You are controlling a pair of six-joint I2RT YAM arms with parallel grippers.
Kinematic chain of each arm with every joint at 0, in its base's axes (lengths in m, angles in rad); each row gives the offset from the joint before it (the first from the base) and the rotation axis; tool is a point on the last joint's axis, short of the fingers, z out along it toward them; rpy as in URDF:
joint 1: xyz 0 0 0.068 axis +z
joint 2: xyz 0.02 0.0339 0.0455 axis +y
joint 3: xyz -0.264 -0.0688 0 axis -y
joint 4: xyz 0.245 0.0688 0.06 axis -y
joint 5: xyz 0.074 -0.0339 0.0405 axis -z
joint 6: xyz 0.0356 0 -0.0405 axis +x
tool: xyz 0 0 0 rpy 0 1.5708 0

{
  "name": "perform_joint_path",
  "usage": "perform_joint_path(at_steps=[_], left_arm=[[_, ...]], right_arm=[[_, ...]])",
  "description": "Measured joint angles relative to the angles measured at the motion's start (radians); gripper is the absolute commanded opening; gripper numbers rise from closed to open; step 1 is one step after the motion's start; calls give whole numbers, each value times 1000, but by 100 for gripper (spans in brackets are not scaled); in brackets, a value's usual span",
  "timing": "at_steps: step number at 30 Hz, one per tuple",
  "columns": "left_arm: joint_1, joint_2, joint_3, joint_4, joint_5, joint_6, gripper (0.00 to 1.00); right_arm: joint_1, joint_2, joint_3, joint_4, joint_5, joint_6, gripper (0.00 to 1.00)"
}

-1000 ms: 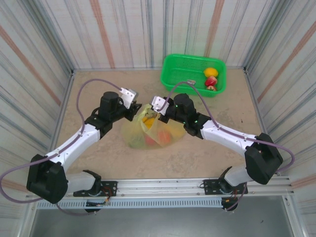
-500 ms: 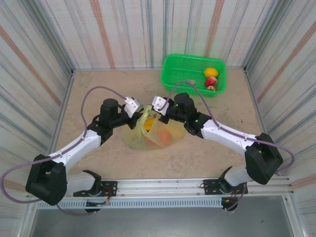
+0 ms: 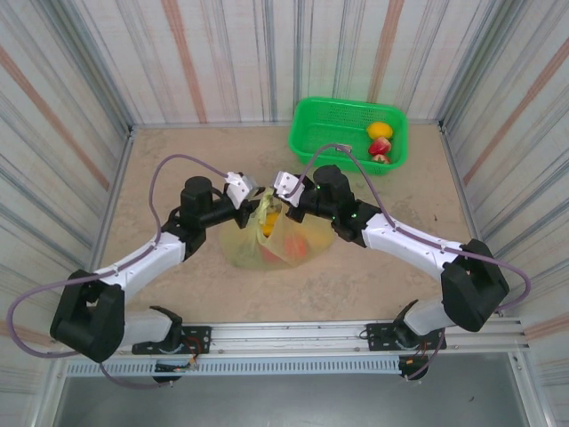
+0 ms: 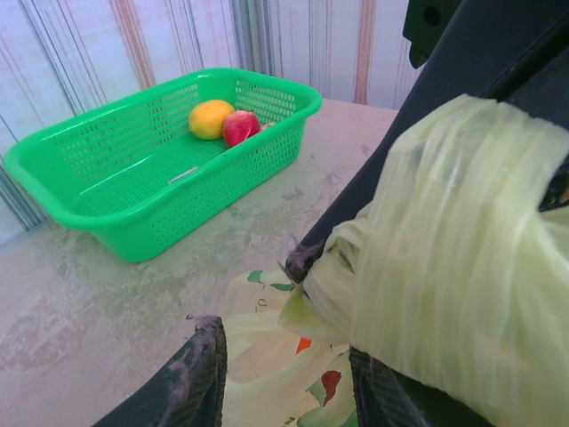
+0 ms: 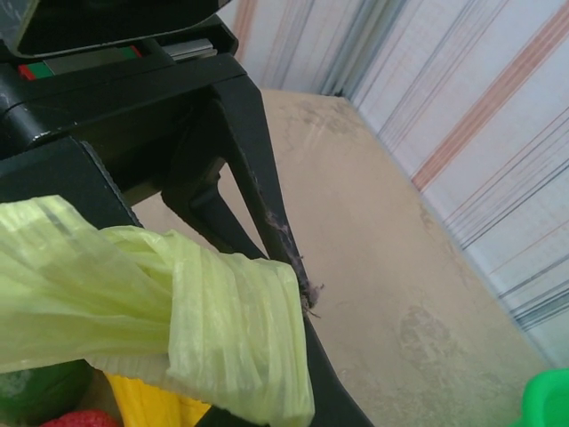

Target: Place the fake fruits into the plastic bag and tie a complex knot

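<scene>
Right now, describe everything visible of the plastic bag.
The plastic bag is thin, translucent, pale yellow-green and crinkled, slumped on the table between the arms, fake fruits showing through. One bunched handle is caught in the shut right tool and drapes over it; the open left tool straddles film just below.

2 arms reach inward, tips close together; left pincer (image 3: 255, 203) parted, right pincer (image 3: 274, 205) closed.

3 striped corrugated walls (image 3: 71, 89) box in a mottled beige tabletop (image 3: 160, 169) w/ alu rail (image 3: 293, 334) at near edge.
</scene>
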Motion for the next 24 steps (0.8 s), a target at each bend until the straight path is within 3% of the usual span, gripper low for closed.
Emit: perform_joint_path(at_steps=[14,24], left_arm=[[16,53,8,6,-131,-8,40],[28,110,39,19,-144,-22,44]], right_arm=[[0,1,0,-5,-18,3,0],[-6,0,2,-33,-41,3,0]])
